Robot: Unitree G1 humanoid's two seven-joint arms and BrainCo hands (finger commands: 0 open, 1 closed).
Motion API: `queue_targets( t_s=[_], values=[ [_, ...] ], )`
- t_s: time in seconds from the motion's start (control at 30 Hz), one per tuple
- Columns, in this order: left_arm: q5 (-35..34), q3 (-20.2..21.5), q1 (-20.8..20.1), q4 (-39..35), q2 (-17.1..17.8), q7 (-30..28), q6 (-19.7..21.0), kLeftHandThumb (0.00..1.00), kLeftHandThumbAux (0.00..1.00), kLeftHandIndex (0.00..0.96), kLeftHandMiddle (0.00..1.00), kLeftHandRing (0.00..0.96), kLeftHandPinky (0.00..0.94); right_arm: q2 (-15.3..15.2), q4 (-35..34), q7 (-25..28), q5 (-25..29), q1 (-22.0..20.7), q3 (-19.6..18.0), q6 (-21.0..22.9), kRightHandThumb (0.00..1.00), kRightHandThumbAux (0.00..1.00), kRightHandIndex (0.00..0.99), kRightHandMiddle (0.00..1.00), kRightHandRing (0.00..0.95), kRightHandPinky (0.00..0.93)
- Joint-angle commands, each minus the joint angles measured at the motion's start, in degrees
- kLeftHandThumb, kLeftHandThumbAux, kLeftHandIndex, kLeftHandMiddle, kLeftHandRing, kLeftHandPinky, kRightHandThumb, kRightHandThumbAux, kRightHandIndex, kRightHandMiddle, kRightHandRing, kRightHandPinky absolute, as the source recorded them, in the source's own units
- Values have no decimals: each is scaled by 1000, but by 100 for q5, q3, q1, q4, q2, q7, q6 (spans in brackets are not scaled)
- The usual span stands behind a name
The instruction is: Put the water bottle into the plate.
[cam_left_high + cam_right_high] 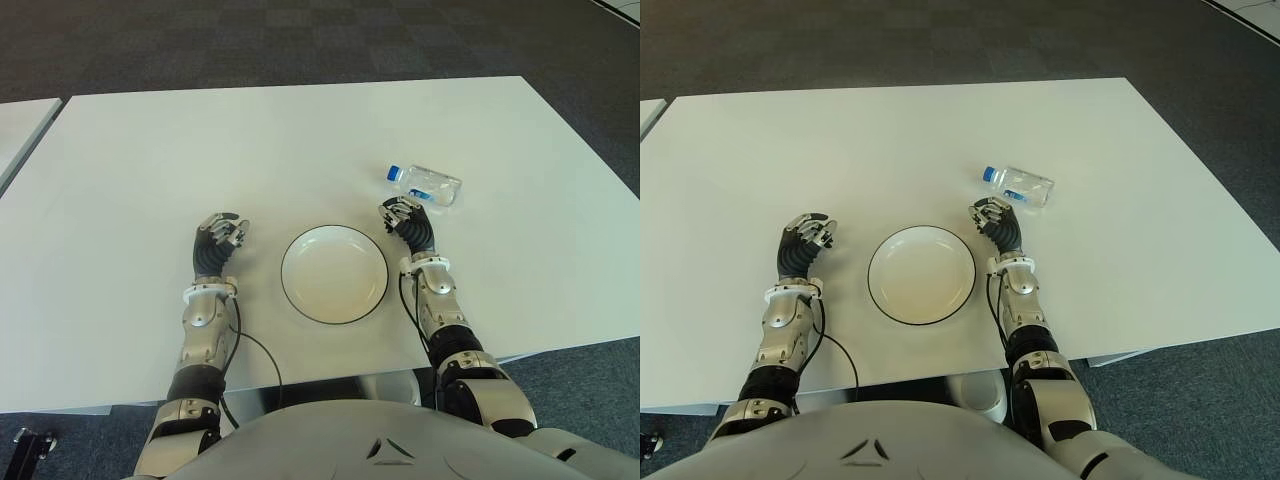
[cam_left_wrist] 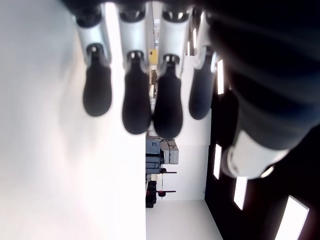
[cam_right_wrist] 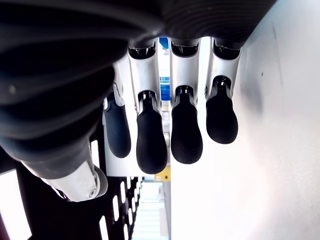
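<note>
Right, water bottle (image 1: 427,185) lies on its side on the desk (image 1: 300,140), just beyond my right hand (image 1: 405,217), which is relaxed and empty. I'd reach over, wrap mid-body, then carry to the plate (image 1: 334,273). Left hand (image 1: 222,234) idle left of it, empty.

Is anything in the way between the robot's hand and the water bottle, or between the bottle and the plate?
Nothing visible. The water bottle lies on its side on the table, just beyond the right hand, which is loosely curled and empty. Only that hand sits between bottle and plate. The left hand shows left of the plate.
</note>
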Motion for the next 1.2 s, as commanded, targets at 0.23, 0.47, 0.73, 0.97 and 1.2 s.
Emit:
queue_targets(
  t_s=[0.23,0.47,0.73,0.97,1.2],
  values=[
    [-39,-38,148,94,-69,-37,258,711,709,437,664,645,625,-1,86,31,-5,117,6,191,706,729,439,702,683,686],
    [-54,-34,146,109,-74,-45,232,711,709,437,662,642,624,-49,-34,3,-58,116,24,106,706,729,439,708,688,689],
    [11,-58,139,109,-80,18,244,711,709,437,662,641,625,-345,-885,-600,-819,202,214,85,707,727,438,699,684,681],
    [58,-70,120,113,-79,57,260,711,709,437,664,644,627,-595,-1951,-1088,-1694,341,435,300,697,727,425,587,573,529],
    [123,-68,96,125,-79,99,281,711,710,437,665,645,627,-994,-1977,-1922,-2811,109,694,345,678,729,406,330,312,305]
  ],
)
